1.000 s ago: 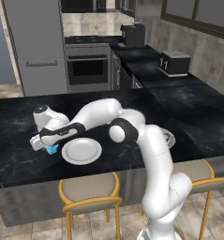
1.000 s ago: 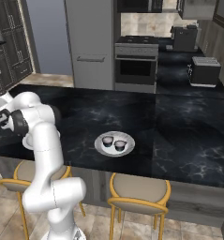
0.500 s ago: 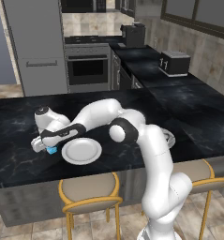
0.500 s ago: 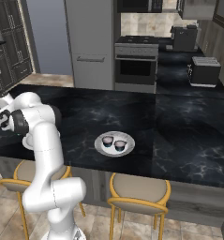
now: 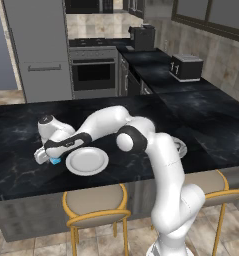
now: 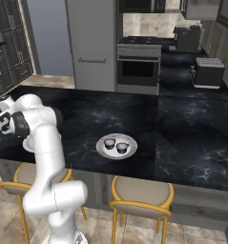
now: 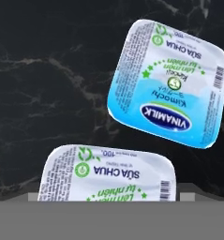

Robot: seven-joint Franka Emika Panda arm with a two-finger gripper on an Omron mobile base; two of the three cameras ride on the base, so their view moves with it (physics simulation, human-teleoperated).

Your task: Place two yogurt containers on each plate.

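On the black stone counter (image 5: 21, 165), the gripper (image 5: 45, 156) hangs low just left of an empty white plate (image 5: 87, 161), with a sliver of light blue yogurt cup (image 5: 55, 161) showing beneath it. From the hand view, 2 squarish blue-and-white cups lie lid-up on the counter: the farther cup (image 7: 168, 83) sits apart and turned at an angle, while the nearer cup (image 7: 108, 174) lies right at the foot of the hand, partly hidden by the grey hand. Neither cup is on a plate yet. The 2 dark round cups (image 6: 115, 144) already sit side by side on the second plate (image 6: 129, 151), well to the right along the counter. The fingers themselves are hard to make out; I cannot tell from the pictures how wide they stand, and nothing appears to be gripped. These cups look light and thin-walled — likely to slide on polished stone if nudged, and to dent under a hard squeeze. The foil lids offer no purchase, so the sensible hold is across 2 opposite flat sides, just below the rim, with the jaws squared to the cup's turn and closed gently.
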